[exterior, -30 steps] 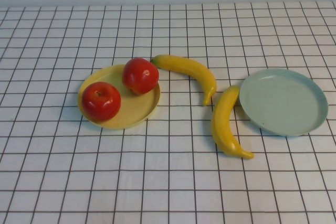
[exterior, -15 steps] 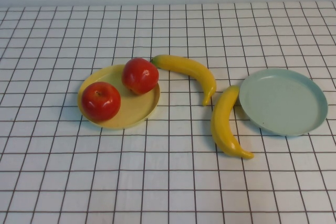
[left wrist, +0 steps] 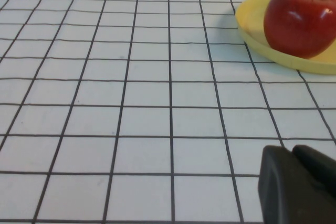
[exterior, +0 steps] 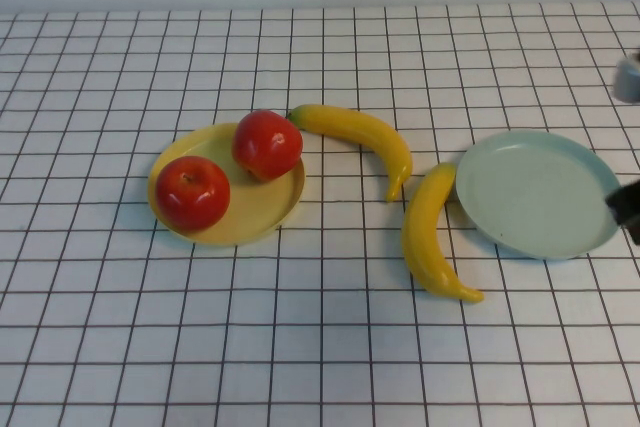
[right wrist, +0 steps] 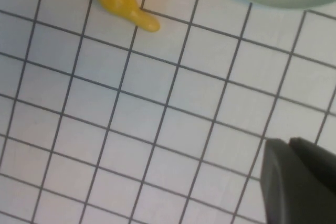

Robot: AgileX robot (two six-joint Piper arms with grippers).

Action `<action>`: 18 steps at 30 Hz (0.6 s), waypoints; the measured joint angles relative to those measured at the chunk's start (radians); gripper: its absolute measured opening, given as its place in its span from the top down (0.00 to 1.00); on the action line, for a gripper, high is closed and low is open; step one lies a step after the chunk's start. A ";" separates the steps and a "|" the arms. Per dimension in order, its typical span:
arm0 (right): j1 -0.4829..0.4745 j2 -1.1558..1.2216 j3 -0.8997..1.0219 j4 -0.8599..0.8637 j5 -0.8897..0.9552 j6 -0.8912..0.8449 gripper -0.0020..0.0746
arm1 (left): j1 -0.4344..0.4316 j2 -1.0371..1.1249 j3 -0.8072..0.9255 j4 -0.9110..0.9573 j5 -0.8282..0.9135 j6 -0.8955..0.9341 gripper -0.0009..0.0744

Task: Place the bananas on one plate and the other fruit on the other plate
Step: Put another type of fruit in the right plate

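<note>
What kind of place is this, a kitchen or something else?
Probably a robot test table, not a kitchen: a grid-lined white cloth, glossy toy-like apples and bananas by two plates, and the right gripper, shut, at the right edge.

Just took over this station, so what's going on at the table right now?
Nothing is being held yet. Both red apples already sit on the yellow plate. The two bananas lie on the checked tablecloth between the plates, and the mint plate has nothing on it. The right gripper is just entering by the mint plate's right edge, shut. The left gripper is shut, low over the cloth near the yellow plate.
</note>
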 joint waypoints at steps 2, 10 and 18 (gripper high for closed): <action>0.046 0.112 -0.097 -0.024 0.012 0.000 0.99 | 0.000 0.000 0.000 0.000 0.000 0.000 0.99; 0.088 0.456 -0.406 0.104 0.014 0.000 0.94 | 0.000 0.000 0.000 0.000 0.000 0.000 0.99; 0.198 0.657 -0.529 0.055 0.012 -0.002 0.40 | 0.000 0.000 0.000 0.000 0.001 0.000 0.99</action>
